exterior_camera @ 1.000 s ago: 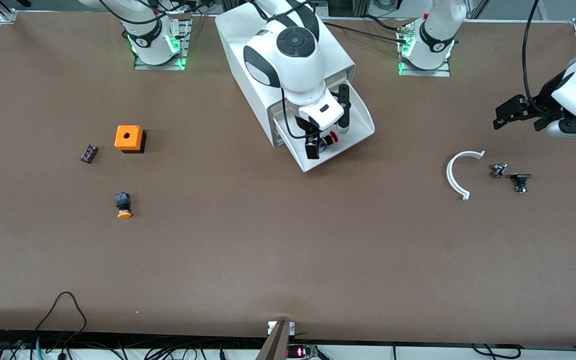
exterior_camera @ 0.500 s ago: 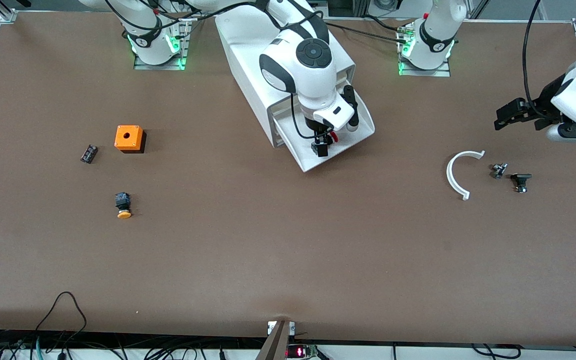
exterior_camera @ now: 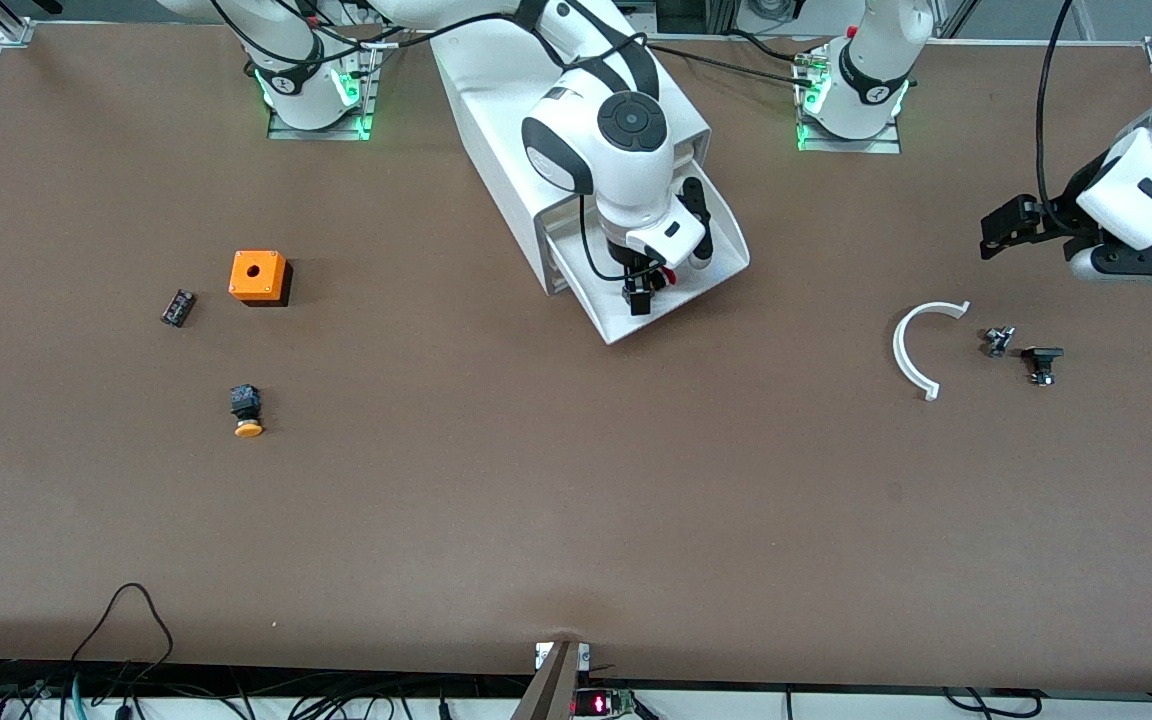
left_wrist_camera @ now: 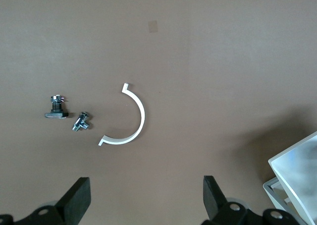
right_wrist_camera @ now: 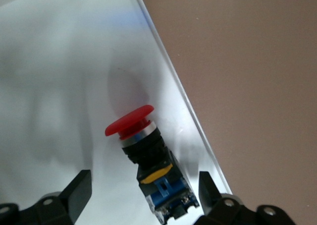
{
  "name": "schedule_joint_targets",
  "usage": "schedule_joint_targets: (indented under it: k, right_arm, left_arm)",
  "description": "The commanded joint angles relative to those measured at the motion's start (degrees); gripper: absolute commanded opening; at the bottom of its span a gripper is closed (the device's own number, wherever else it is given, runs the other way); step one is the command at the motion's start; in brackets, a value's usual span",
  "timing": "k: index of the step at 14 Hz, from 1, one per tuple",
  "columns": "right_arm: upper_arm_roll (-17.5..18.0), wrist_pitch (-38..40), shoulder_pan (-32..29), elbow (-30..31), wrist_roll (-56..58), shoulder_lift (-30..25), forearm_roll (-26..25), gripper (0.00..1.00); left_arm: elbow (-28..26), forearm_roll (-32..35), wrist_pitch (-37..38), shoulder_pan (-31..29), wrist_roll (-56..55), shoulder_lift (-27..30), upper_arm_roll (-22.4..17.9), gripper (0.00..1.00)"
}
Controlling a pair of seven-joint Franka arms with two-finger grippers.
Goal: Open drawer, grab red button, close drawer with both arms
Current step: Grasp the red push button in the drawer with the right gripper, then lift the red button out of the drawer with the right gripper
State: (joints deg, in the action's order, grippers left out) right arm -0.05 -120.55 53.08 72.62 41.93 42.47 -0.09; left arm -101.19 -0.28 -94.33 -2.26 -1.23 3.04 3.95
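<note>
- Orange-capped button (exterior_camera: 247, 412): lies on the worktop (exterior_camera: 576, 500) toward the right arm's end, nearest the front camera of the loose parts; not the task's item.
- White curved strip (exterior_camera: 918, 348), small metal fitting (exterior_camera: 996, 341) and black fitting (exterior_camera: 1041, 361): grouped toward the left arm's end, well apart from the cabinet.
- Orange box (exterior_camera: 258, 276) with a hole, and a small dark part (exterior_camera: 177, 307) beside it: toward the right arm's end, untouched.
- Drawer (exterior_camera: 711, 270): top tray, pulled well out of the cabinet (exterior_camera: 496, 110).
- Button (right_wrist_camera: 148, 158): red cap, black-and-blue body, lying on its side on the drawer floor close to the side rim.
- Right pincer (exterior_camera: 644, 290): down inside the drawer, fingers (right_wrist_camera: 74, 193) spread wide either side of the button's body, touching nothing as far as the right wrist view shows.
- Left pincer (exterior_camera: 1021, 228): waits over the worktop at the left arm's end, fingers (left_wrist_camera: 74, 202) wide apart, holding nothing.
- Step in hand, by judgement: drawer opened; grab under way, not yet closed.
- Next move calls for: a little more descent, then closing squarely on the body below the cap, minding the nearby rim; a lift clear must come before the drawer is pushed shut.
</note>
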Motion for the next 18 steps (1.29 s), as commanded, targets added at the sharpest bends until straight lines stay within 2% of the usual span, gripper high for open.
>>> schedule_joint_targets:
  k: [1, 4, 6, 7, 9, 11, 13, 15, 16, 18]
  right_arm:
    - [-0.13, 0.66, 0.36, -2.04, 0.34, 1.04, -0.44, 0.58]
    - [-0.3, 0.93, 0.27, -2.39, 0.34, 0.51, -0.44, 0.37]
    - [-0.48, 1.02, 0.18, -2.57, -0.01, -0.45, -0.44, 0.26]
    - [-0.65, 1.02, 0.18, -2.57, -0.27, -1.5, -0.35, 0.23]
    - [-1.26, 1.1, 0.19, -2.48, -4.82, -4.13, -0.53, 0.24]
    - [-3.54, 1.28, 0.18, -2.22, -9.22, -6.42, -0.53, 0.23]
    - [-7.57, 0.93, -0.69, -1.08, -13.87, -9.05, 0.0, 0.24]
    - [-8.39, 0.49, -3.14, 4.17, -21.15, -12.92, -0.35, 0.24]
    - [-9.43, 0.4, -4.9, 7.07, -24.93, -14.5, -0.53, 0.24]
    - [-10.49, 0.14, -9.11, 12.26, -31.18, -16.97, -0.27, 0.24]
  left_arm:
    - [0.73, 1.42, 0.82, 0.23, -0.62, -0.06, 0.0, 1.0]
    - [0.73, 1.42, 0.56, 0.15, -0.44, -0.23, -0.09, 1.0]
    - [0.73, 1.42, 0.47, 0.15, -0.35, -0.32, -0.09, 1.0]
    - [0.64, 1.42, 0.38, 0.15, -0.01, -0.67, -0.09, 1.0]
    - [0.64, 1.33, 0.2, -0.03, 0.17, -0.76, -0.09, 1.0]
    - [0.73, 0.81, 0.2, -0.03, 0.17, -0.85, -0.26, 1.0]
    - [0.81, 0.72, 0.2, -0.03, 0.26, -1.28, -0.18, 1.0]
    - [1.08, 1.5, 0.12, 1.19, 0.7, -4.78, 0.0, 1.0]
    - [0.99, 0.81, -0.41, 1.2, 0.96, -8.63, -0.09, 1.0]
    - [0.55, 0.63, -0.41, 1.37, 0.62, -10.42, 0.52, 1.0]
